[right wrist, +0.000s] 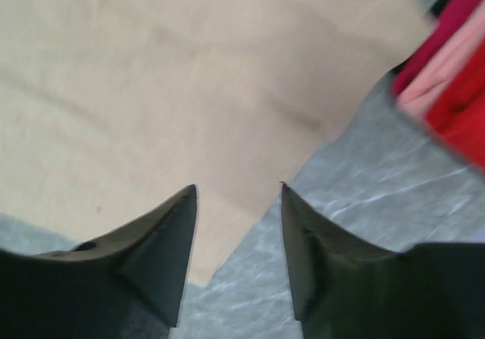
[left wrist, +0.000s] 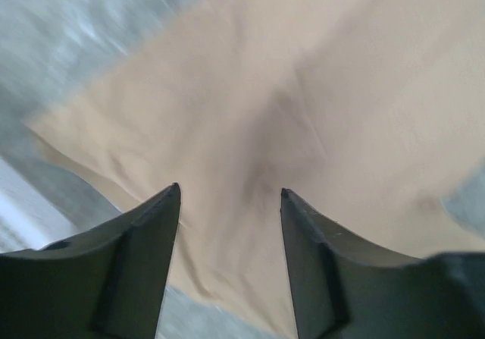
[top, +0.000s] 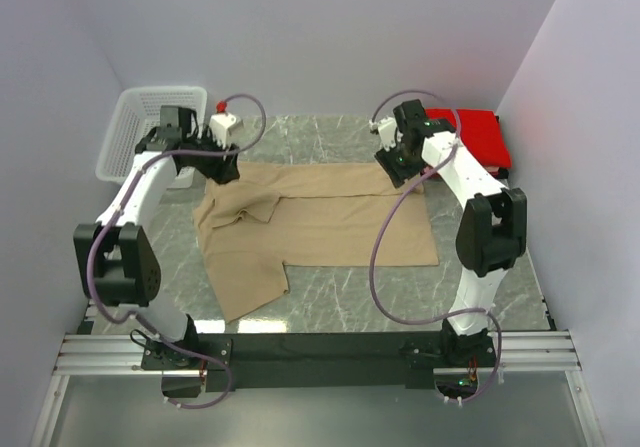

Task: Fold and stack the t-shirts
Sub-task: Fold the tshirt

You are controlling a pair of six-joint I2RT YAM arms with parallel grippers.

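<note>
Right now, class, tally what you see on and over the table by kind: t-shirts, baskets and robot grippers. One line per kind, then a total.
T-shirts: 5 (tan t-shirt, red t-shirt, pink t-shirt, magenta t-shirt, black t-shirt)
Baskets: 1 (white mesh basket)
Grippers: 2 (left gripper, right gripper)
Total: 8

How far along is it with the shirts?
Looks done: the red t-shirt sits far right, apparently folded, on a stack of others. In hand: the tan t-shirt lies spread out, with the left end effector and right end effector open above its far edge, holding nothing. Left: folding it and adding it to the stack.
</note>
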